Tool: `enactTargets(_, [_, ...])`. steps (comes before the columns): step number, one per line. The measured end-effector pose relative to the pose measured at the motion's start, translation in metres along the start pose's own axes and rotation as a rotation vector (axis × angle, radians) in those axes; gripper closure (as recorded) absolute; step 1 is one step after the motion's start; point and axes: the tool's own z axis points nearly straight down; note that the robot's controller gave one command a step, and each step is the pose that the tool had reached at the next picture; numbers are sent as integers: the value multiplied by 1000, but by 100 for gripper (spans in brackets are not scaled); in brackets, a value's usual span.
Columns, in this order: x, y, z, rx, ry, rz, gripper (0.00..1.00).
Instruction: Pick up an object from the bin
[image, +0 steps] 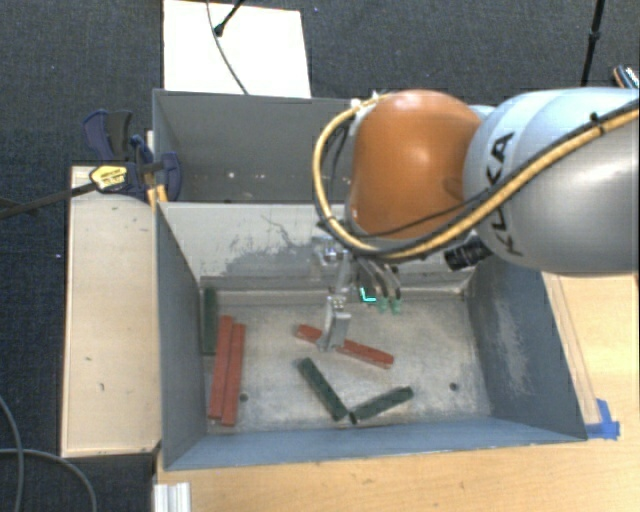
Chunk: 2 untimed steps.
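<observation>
The claw (334, 336) hangs low in the grey bin (515, 340), right over the middle of a red stick (368, 352) that lies flat on the bin floor. I think it is over the middle so the stick would not tip when lifted. I cannot tell if the claw is wide or narrow. A dark green stick (322, 388) lies just in front. Two red bars (227, 370) lie side by side near the left wall, well out of the way.
</observation>
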Motion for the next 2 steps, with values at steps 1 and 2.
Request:
enactTargets(1, [-17, -33, 167, 1, 0, -152, 0])
enactTargets(2, [-11, -68, 163, 1, -4, -153, 0])
